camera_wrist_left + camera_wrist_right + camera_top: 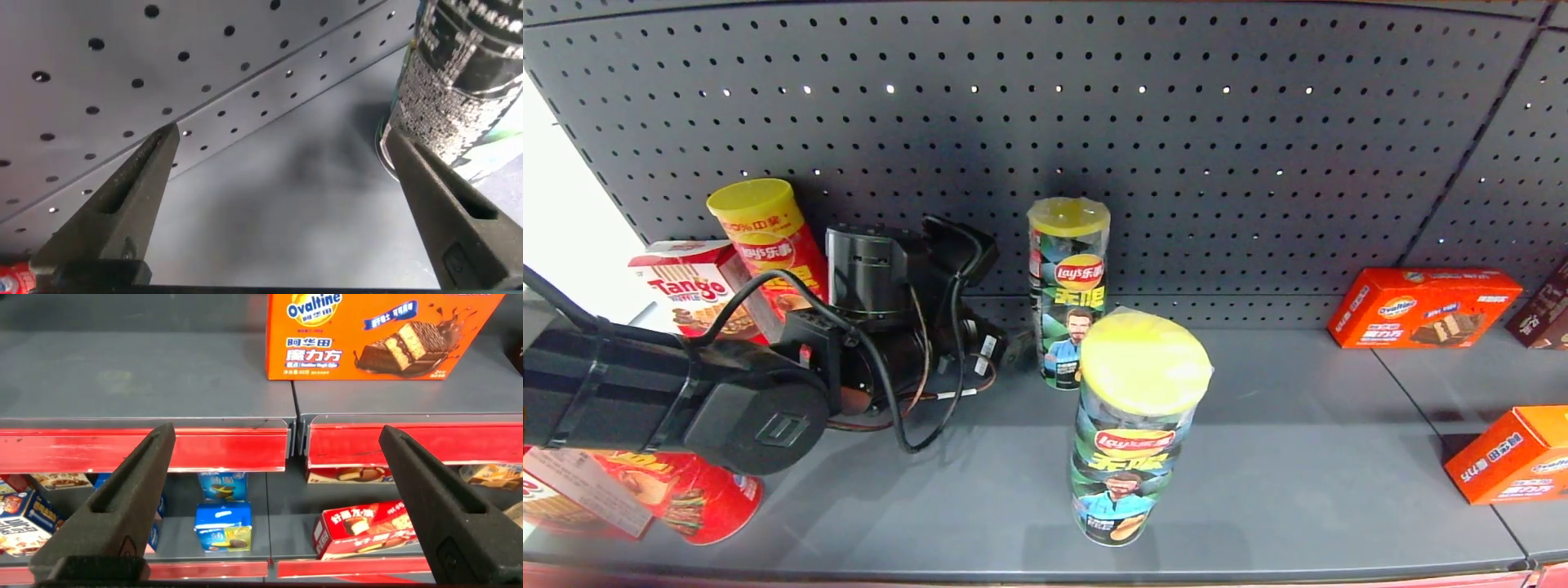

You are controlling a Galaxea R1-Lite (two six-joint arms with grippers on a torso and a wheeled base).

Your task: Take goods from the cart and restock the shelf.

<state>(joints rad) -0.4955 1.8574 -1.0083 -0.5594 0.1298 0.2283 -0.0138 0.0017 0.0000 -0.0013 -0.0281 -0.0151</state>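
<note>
Spread wide on the left gripper (280, 135), with nothing pinched. Aimed low along the grey metal shelf (1298, 457) toward the perforated grey back panel (1176, 122). Just beside one finger, close but apart from it: the rear crisp tube with yellow lid and green-and-black label (1068, 294), upright at mid-frame of the head view, against the back panel. Spread just as wide on the right gripper (276, 431), and equally empty. Pointed at a red price rail (229, 445) on a shelf's front edge, below an orange cardboard box above the rail (384, 335).

Further out in the head view:
- At lower centre, a matching front crisp tube (1135, 433), upright ahead of the rear one.
- At upper left, a red-and-yellow tube with yellow lid (768, 237) next to a white-and-red wafer box (694, 286).
- At lower left, a red tube (707, 494) partly hidden under the arm.
- At the right edge, a rear orange box (1421, 306) and a front orange box (1507, 453).

Judged partly done: two matching tubes already shelved, one behind the other. Left to do, by the look of it: another trip to the cart, with no goods in either gripper.
</note>
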